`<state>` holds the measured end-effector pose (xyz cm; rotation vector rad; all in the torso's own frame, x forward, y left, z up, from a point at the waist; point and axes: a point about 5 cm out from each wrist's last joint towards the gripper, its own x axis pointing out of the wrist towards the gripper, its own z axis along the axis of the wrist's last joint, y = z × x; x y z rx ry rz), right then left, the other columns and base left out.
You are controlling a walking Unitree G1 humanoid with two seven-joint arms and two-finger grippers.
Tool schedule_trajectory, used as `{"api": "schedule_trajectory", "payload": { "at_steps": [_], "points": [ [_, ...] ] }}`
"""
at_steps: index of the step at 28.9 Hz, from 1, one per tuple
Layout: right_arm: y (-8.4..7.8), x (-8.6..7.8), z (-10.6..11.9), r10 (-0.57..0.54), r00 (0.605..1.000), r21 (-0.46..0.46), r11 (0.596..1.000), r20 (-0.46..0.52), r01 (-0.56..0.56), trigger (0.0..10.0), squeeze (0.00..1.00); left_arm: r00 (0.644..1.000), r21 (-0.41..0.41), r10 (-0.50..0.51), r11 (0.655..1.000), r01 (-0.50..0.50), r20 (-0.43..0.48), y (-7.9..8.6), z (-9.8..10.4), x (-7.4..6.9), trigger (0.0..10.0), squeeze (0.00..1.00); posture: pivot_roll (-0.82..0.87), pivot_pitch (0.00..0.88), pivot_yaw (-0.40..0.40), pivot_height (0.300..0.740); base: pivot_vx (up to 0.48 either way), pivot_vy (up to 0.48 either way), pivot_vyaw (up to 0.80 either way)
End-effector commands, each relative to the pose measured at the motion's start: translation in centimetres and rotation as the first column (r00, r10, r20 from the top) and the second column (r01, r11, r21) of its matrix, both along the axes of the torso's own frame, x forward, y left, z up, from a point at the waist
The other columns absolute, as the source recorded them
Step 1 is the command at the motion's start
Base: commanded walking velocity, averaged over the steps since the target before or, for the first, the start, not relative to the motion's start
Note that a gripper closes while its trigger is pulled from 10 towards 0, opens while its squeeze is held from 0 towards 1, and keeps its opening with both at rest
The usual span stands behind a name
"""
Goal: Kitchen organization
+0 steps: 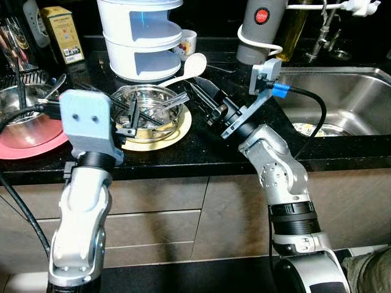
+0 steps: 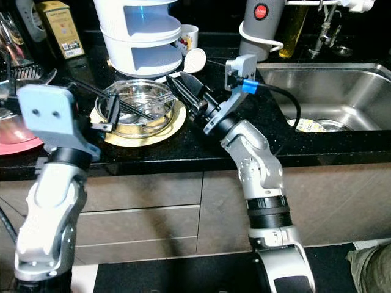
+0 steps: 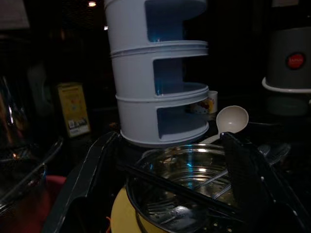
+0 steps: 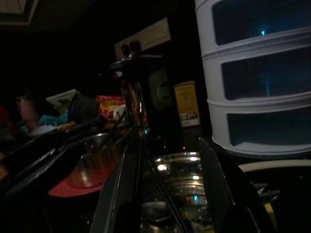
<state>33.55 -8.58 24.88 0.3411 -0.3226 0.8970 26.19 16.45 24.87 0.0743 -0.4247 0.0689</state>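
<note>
A: Where is the steel bowl (image 1: pixel 148 112)?
B: On a yellow plate (image 1: pixel 181 131) on the black table (image 1: pixel 201 152), between both tools. The left tool (image 1: pixel 129 117) is released at its near rim, the right tool (image 2: pixel 188 91) released beside it.
A: What lies inside?
B: Forks (image 1: pixel 173 101), partly hidden by reflections.

Black stone countertop (image 1: pixel 183 152), steel sink (image 1: pixel 348 91), beige cabinet drawers (image 1: pixel 159 226)

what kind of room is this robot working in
A home kitchen, by the look of it: a black stone counter over cabinet fronts, a stainless sink with a tap to the robot's right, and a steel bowl of cutlery on a yellow plate. Both grippers hover at that bowl.
</note>
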Motion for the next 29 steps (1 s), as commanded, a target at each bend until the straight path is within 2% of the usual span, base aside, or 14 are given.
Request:
{"api": "schedule_trajectory", "payload": {
  "at_steps": [1, 2, 5, 6, 8, 9, 10, 12, 15, 17, 21, 22, 27, 29],
  "points": [
    [-0.4, -0.6, -0.5, 0.031, 0.999, -0.030, 0.999, 0.015, -0.031, 10.0, 0.00, 0.998, -0.059, -0.023, 0.998, 0.020, -0.050, 1.0, -0.5, 0.8, 10.0, 0.00, 0.09, 0.050, -0.062, 0.732, 0.000, 0.000, 0.00],
    [-0.4, -0.6, -0.5, 0.031, 0.999, -0.030, 0.999, 0.015, -0.031, 10.0, 0.00, 0.998, -0.059, -0.023, 0.998, 0.020, -0.050, 1.0, -0.5, 0.8, 10.0, 0.00, 0.09, 0.050, -0.062, 0.732, 0.000, 0.000, 0.00],
    [-0.8, -1.3, -0.7, 0.087, 0.996, -0.047, 0.995, 0.023, -0.086, 10.0, 0.00, 0.996, -0.126, -0.057, 0.991, 0.049, -0.065, 2.1, -0.2, 1.6, 10.0, 0.00, 0.09, 0.047, -0.061, 0.732, 0.000, 0.000, 0.00],
    [-1.0, -1.9, -0.9, 0.135, 0.990, -0.067, 0.989, 0.028, -0.133, 10.0, 0.00, 0.991, -0.147, -0.081, 0.987, 0.066, -0.103, 2.8, -0.2, 2.4, 10.0, 0.00, 0.08, 0.046, -0.060, 0.732, 0.000, 0.000, 0.00],
    [-1.2, -2.4, -1.1, 0.178, 0.983, -0.081, 0.981, 0.033, -0.175, 10.0, 0.00, 0.989, -0.237, -0.100, 0.969, 0.072, -0.111, 3.8, -0.2, 3.0, 10.0, 0.00, 0.08, 0.045, -0.059, 0.732, 0.000, 0.000, 0.00],
    [-1.2, -2.4, -1.1, 0.178, 0.983, -0.081, 0.981, 0.033, -0.175, 10.0, 0.00, 0.989, -0.237, -0.100, 0.969, 0.072, -0.111, 3.8, -0.2, 3.0, 10.0, 0.00, 0.08, 0.045, -0.059, 0.732, 0.000, 0.000, 0.00],
    [-1.5, -2.8, -1.2, 0.208, 0.978, -0.092, 0.975, 0.035, -0.204, 10.0, 0.00, 0.984, -0.323, -0.122, 0.944, 0.075, -0.129, 5.1, -0.3, 3.6, 10.0, 0.00, 0.08, 0.043, -0.054, 0.732, 0.000, 0.000, 0.00],
    [-1.6, -2.9, -1.2, 0.216, 0.976, -0.095, 0.973, 0.034, -0.212, 10.0, 0.00, 0.981, -0.345, -0.134, 0.935, 0.079, -0.138, 5.6, -0.4, 3.8, 10.0, 0.00, 0.08, 0.043, -0.054, 0.732, 0.000, 0.000, 0.00],
    [-1.6, -3.4, -1.3, 0.246, 0.969, -0.105, 0.965, 0.036, -0.241, 10.0, 0.00, 0.979, -0.423, -0.163, 0.901, 0.097, -0.123, 6.8, 0.0, 4.4, 10.0, 0.00, 0.08, 0.041, -0.051, 0.732, 0.000, 0.000, 0.00],
    [-1.5, -3.6, -1.4, 0.259, 0.965, -0.112, 0.961, 0.037, -0.254, 10.0, 0.00, 0.971, -0.494, -0.208, 0.861, 0.124, -0.118, 7.3, 0.1, 4.9, 10.0, 0.00, 0.07, 0.043, -0.044, 0.732, 0.000, 0.000, 0.00],
    [-1.5, -3.9, -1.4, 0.269, 0.963, -0.118, 0.957, 0.032, -0.264, 10.0, 0.00, 0.963, -0.537, -0.239, 0.832, 0.136, -0.126, 8.2, 0.4, 5.6, 10.0, 0.00, 0.07, 0.047, -0.042, 0.732, 0.000, 0.000, 0.00],
    [-1.6, -4.0, -1.4, 0.271, 0.962, -0.118, 0.957, 0.032, -0.266, 10.0, 0.00, 0.958, -0.559, -0.260, 0.816, 0.149, -0.124, 8.3, 0.5, 5.9, 10.0, 0.00, 0.07, 0.049, -0.040, 0.732, 0.000, 0.000, 0.00],
    [-1.6, -4.1, -1.2, 0.275, 0.961, -0.121, 0.955, 0.033, -0.269, 10.0, 0.00, 0.942, -0.601, -0.311, 0.779, 0.177, -0.127, 8.5, 0.8, 7.0, 10.0, 0.00, 0.06, 0.053, -0.037, 0.732, 0.000, 0.000, 0.00],
    [-1.7, -4.2, -1.1, 0.274, 0.961, -0.122, 0.956, 0.035, -0.268, 10.0, 0.00, 0.926, -0.625, -0.356, 0.753, 0.205, -0.125, 8.2, 1.0, 7.7, 10.0, 0.00, 0.06, 0.056, -0.034, 0.732, 0.000, 0.000, 0.00]
  ]
}}
